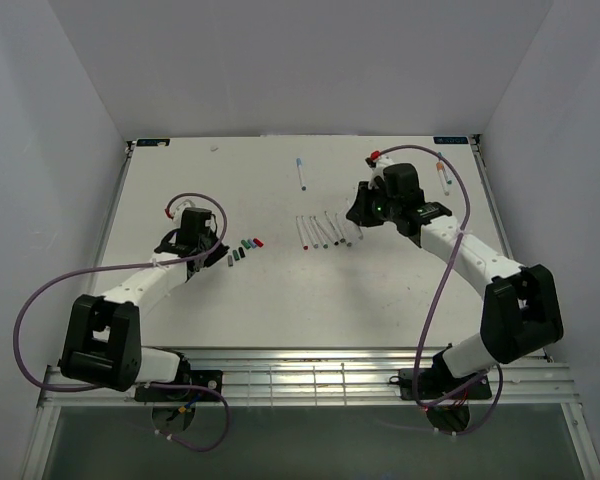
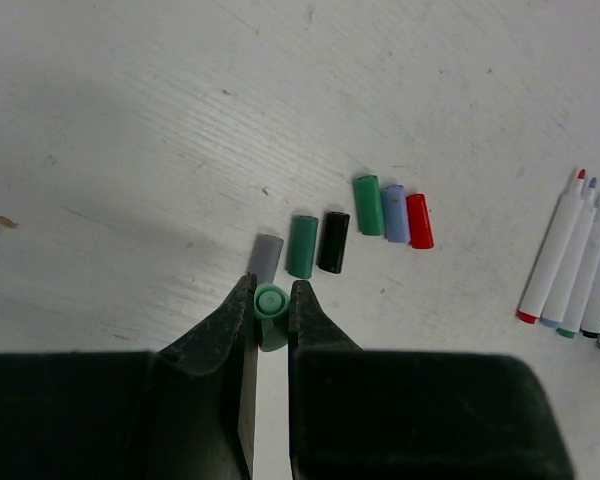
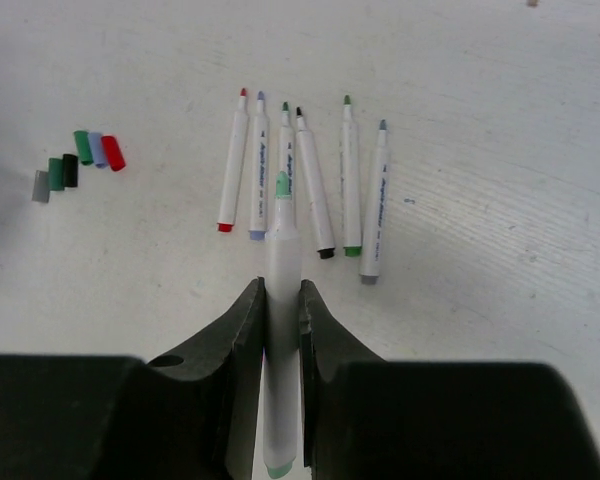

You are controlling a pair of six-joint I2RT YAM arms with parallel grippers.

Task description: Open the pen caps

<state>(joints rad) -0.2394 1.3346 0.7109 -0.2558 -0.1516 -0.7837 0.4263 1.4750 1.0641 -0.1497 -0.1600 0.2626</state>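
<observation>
While the left claw (image 2: 270,298) is clamped on a pale green cap (image 2: 271,322) low over the tabletop (image 2: 130,120) (contact with the surface cannot be confirmed), the right claw (image 3: 282,298) is clenched round the barrel of an uncapped pen (image 3: 283,235), its pale green tip pointing away from the arm. Cap and pen are well apart, one per arm, so the pull is judged complete and the step in hand is setting both down.

Findings: six loose caps (image 2: 333,241) lie in a ragged line just beyond the left claw. Of these, the grey cap (image 2: 266,258) lies nearest, just beside the held one. Six open pens (image 3: 315,190) lie side by side ahead of the right claw.

Recommendations: seat the held cap on the surface before letting go, since a round cap dropped from height is likely to roll. Place it beside the grey cap, not on it, and part the fingers only slightly so they do not sweep the neighbours. In the right wrist view the held pen overlies the row, so it should shift sideways to a free end, then be laid flat and parallel.

Three further pens (image 1: 301,172) at the far side appear capped.
</observation>
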